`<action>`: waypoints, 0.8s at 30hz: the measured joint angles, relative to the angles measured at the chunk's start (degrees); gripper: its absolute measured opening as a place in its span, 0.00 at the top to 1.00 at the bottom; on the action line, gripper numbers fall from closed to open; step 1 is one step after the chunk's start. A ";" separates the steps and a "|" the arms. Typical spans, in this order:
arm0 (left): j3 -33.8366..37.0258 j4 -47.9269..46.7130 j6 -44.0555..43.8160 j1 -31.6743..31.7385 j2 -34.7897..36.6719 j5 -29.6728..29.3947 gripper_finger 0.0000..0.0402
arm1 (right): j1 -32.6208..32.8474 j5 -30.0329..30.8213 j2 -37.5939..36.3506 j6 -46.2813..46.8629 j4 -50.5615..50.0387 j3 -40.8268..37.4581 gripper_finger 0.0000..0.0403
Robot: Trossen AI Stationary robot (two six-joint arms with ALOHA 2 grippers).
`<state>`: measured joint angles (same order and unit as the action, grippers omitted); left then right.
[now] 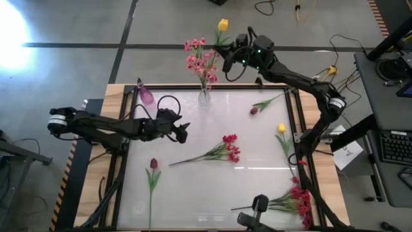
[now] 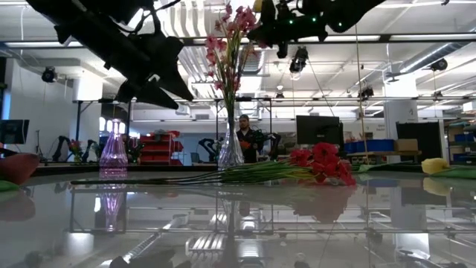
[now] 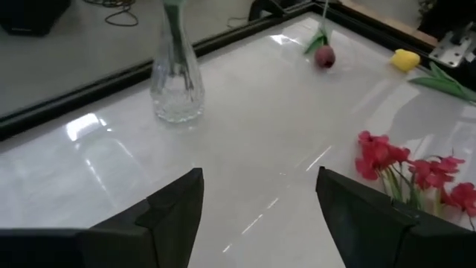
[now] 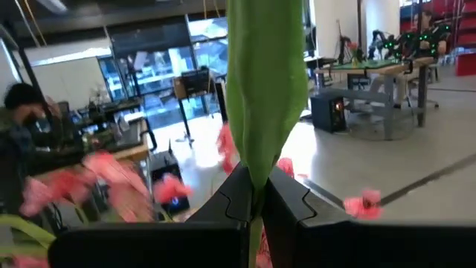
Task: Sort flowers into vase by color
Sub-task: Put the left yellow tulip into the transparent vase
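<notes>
We see the right gripper (image 1: 226,57) raised beyond the table's far edge, just right of the clear vase (image 1: 204,97). Its fingers (image 4: 230,195) are clamped on the green stem (image 4: 265,89) of a yellow flower (image 1: 223,25), whose bud sits past the far edge of the table (image 1: 193,187).

The clear vase stands at the far edge, near the middle, and holds a pink spray (image 1: 200,61). A purple vase (image 1: 146,95) stands at the far left, with no flowers that we can see in it.

The left gripper (image 1: 183,132) hangs over the left half of the table, its fingers (image 3: 168,208) spread apart and holding nothing. In its wrist view the clear vase stands ahead and a red spray (image 3: 405,170) lies off to one side.

That red spray lies flat near the table's centre, blossoms to the right. A dark-red bud (image 1: 253,110) lies far right, its stem running toward the far right corner. A second yellow bud (image 1: 281,128) lies at the right edge. Another dark-red bud (image 1: 153,164) lies near left, stem pointing to the near edge. A second red spray (image 1: 297,200) lies at the near right corner.

In the low view a person (image 2: 243,134) shows in the room behind the clear vase.
</notes>
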<state>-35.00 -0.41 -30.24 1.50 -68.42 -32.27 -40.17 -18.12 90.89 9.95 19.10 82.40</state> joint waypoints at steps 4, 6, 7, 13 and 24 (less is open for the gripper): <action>-1.97 -3.88 0.18 1.17 0.97 -0.15 0.38 | 1.25 0.12 -0.02 -2.80 0.77 -2.27 0.97; -2.77 -4.43 1.05 1.35 1.36 -0.13 0.38 | 1.58 0.10 -0.02 -3.11 3.33 -3.82 0.97; -3.15 -4.30 1.80 1.35 1.57 -0.05 0.38 | 1.74 0.07 -0.02 -3.14 5.00 -4.58 0.97; -5.36 -7.92 2.92 1.35 1.74 0.28 0.38 | 2.33 0.12 0.02 -5.87 11.76 -7.86 0.97; -6.17 -12.39 2.73 1.40 1.86 0.30 0.39 | 3.83 -0.29 0.12 -11.12 11.71 -9.02 0.97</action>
<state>-41.18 -12.80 -27.51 2.90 -66.55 -31.97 -36.34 -18.41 91.01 -1.17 30.81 73.37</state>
